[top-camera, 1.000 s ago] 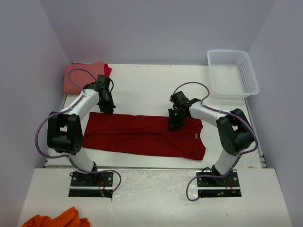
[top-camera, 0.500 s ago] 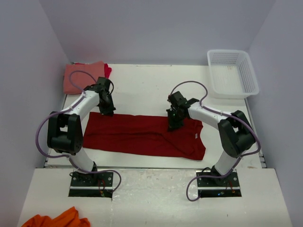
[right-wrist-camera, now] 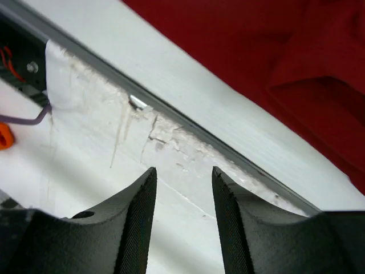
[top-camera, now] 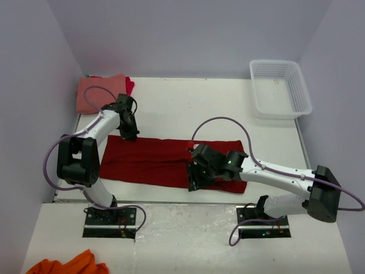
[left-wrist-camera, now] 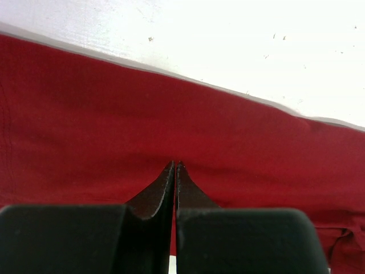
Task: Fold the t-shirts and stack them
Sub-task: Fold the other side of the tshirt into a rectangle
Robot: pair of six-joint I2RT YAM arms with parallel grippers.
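Right tool (right-wrist-camera: 183, 170) newly at near edge of dark red t-shirt (top-camera: 154, 160), spread; left tool (left-wrist-camera: 175, 165) pressed together.

Pale lilac walls (top-camera: 188, 34) box in 3 sides. White matte worktop (top-camera: 182, 105), evenly lit, soft shadows. Lower white ledge (top-camera: 188, 240) along near edge w/ grey metal strip (right-wrist-camera: 188, 123) between, paint chipped beside it
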